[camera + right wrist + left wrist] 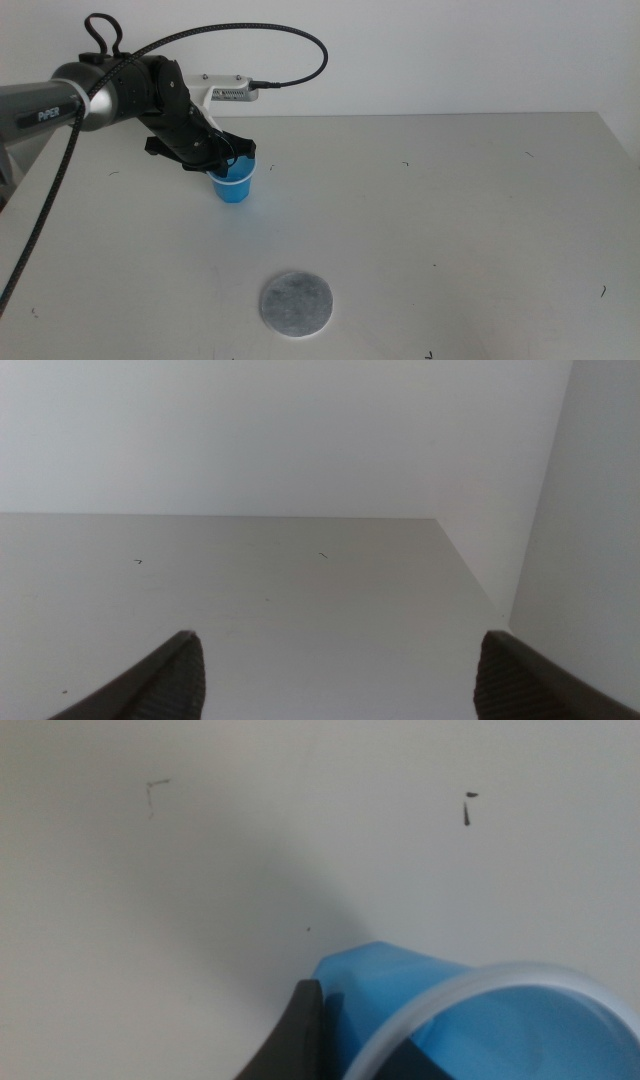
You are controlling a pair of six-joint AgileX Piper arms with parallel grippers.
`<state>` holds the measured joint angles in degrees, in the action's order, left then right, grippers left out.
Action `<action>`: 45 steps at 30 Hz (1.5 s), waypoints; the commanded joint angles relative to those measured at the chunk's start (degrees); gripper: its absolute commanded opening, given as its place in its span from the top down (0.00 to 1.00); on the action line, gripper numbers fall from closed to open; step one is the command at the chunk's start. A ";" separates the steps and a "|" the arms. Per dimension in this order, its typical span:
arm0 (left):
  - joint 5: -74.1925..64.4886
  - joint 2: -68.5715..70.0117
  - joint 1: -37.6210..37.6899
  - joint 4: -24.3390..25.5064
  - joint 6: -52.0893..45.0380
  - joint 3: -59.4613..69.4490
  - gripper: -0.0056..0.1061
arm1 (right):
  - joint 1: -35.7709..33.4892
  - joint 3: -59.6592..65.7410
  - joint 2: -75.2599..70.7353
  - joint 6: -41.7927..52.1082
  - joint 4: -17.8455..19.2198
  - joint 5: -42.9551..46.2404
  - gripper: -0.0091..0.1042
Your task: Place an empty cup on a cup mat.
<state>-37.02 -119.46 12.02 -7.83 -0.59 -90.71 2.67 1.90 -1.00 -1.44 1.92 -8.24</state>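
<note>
Open tabletop [450,200] between cup [234,185], mat [297,303].

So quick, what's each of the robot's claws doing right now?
Left gripper: at the blue cup, fingers on its rim; a firm grip cannot be told.
Right gripper: open, holding nothing, waiting out of the middle view.

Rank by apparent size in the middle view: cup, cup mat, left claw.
1. Left claw with its dark wrist housing, largest.
2. Cup mat.
3. Cup, smallest, though it sits farther from the camera and is partly covered.
</note>
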 commanded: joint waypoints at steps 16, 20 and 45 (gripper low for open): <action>5.28 24.43 10.74 -0.84 7.21 19.23 0.95 | -0.11 -0.66 -1.10 0.49 0.52 4.46 0.09; 5.54 24.86 15.49 -0.84 9.65 22.42 0.95 | -0.11 -0.66 -1.10 0.49 0.52 4.46 0.09; 5.54 21.02 20.71 -6.33 9.95 28.95 0.88 | -0.11 -0.66 -1.10 0.49 0.52 4.46 0.09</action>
<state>-33.04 -100.48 32.46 -13.23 8.69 -60.49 2.67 1.90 -1.00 -1.44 1.92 -8.24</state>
